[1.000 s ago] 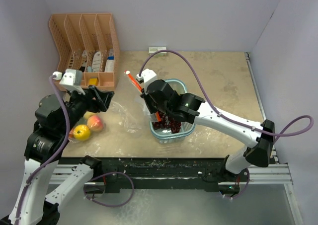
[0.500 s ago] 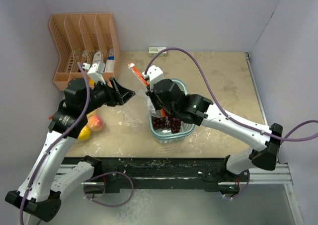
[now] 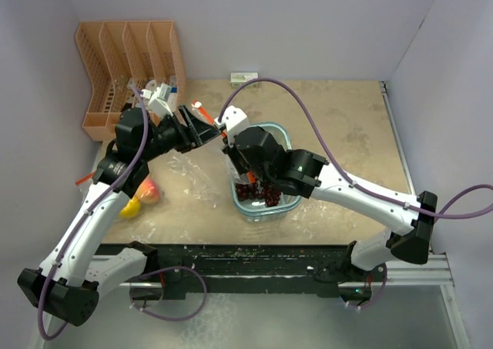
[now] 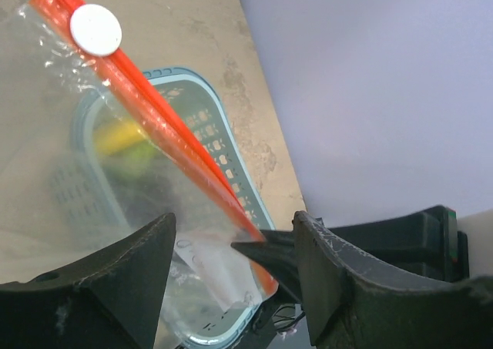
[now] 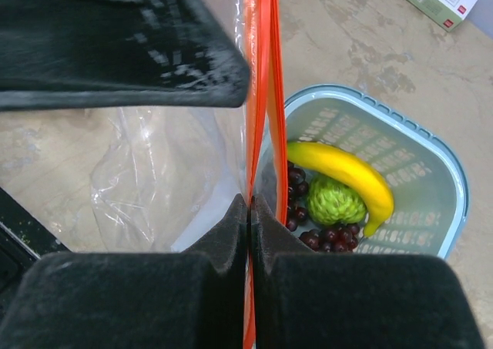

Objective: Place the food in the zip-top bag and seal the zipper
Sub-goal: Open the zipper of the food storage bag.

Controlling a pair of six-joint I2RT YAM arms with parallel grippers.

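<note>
nearest me, on the left of the desk (image 3: 347,133), a yellow fruit (image 3: 129,208) and a peach (image 3: 148,191) lie touching each other, outside the bag. to their right sits a pale blue basket (image 3: 269,215) with grapes (image 3: 258,192), a banana (image 5: 339,170) and a knobbly green fruit (image 5: 335,203) in it. over the basket's left rim my right tool (image 5: 250,229) is pinched tight on the orange zipper (image 5: 262,95) of the clear bag (image 5: 166,172). the bag hangs from that grip, its crinkled body slumping onto the desk left of the basket. just beyond, my left tool (image 4: 235,260) stands open, its fingers (image 4: 100,280) spread either side of the zipper's line, close to the right tool. i cannot tell whether they touch the plastic. a white slider (image 4: 95,29) sits at the zipper's far end. at the back stand an orange rack (image 3: 131,56) on the left and a small box (image 3: 244,77) by the wall.
</note>
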